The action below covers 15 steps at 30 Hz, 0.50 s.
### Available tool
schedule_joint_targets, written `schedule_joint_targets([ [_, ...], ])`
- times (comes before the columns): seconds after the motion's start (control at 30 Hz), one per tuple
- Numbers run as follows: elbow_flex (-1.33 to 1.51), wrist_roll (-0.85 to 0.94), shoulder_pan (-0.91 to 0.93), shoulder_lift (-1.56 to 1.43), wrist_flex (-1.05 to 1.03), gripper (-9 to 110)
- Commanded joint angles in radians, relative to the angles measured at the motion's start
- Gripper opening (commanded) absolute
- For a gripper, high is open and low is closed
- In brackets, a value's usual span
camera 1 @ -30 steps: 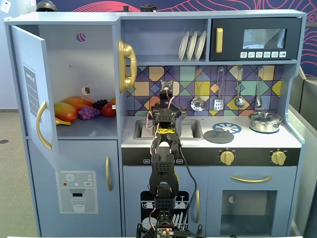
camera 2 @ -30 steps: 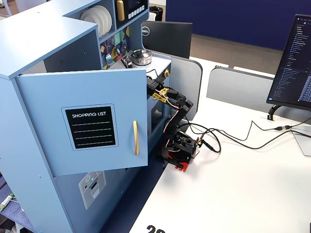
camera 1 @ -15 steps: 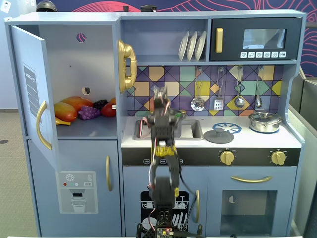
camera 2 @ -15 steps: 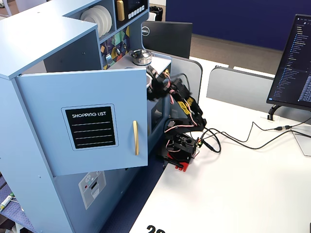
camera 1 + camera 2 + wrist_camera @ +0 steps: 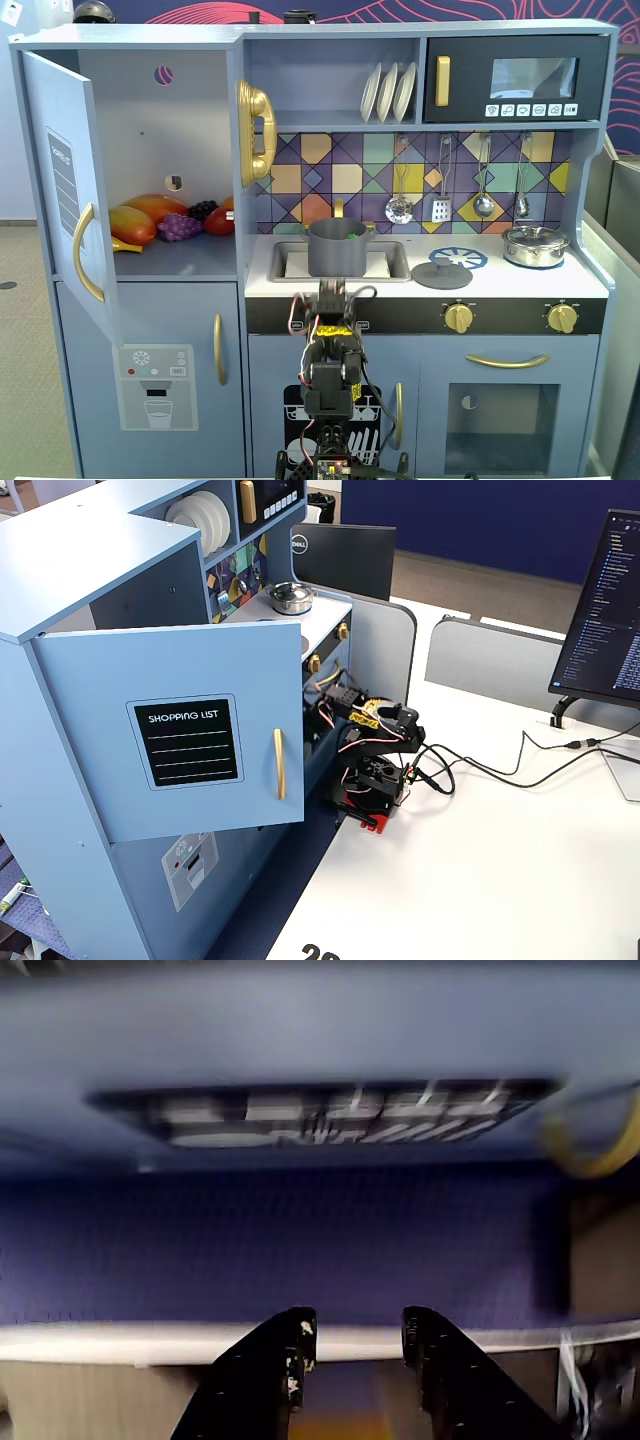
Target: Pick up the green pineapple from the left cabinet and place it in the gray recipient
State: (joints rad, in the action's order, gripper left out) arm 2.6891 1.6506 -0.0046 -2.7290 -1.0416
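Note:
The gray recipient (image 5: 337, 250) stands in the sink of the toy kitchen. A bit of bright green, the green pineapple (image 5: 350, 237), shows just above its rim, inside it. The left cabinet (image 5: 140, 130) stands open with its door (image 5: 60, 170) swung out; orange, purple and red fruit (image 5: 180, 225) lie on its shelf. My arm (image 5: 330, 350) is folded low in front of the kitchen. In the wrist view my gripper (image 5: 357, 1318) is open and empty, aimed at the kitchen's lower front panel above the white table edge.
A shiny silver lidded pot (image 5: 535, 245) sits on the right burner, with a gray lid (image 5: 443, 272) beside the sink. The open cabinet door (image 5: 170, 730) juts out to the left of the arm (image 5: 375, 745). Cables (image 5: 500, 765) and a monitor (image 5: 600, 600) are on the white table.

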Motion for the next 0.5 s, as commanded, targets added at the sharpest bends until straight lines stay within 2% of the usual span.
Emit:
schedule_joint_targets([
  [0.0, 0.095, -0.012, -0.020, -0.072, 0.029, 0],
  [0.47, 0.305, -0.049, 0.009, -0.356, -0.190, 0],
])
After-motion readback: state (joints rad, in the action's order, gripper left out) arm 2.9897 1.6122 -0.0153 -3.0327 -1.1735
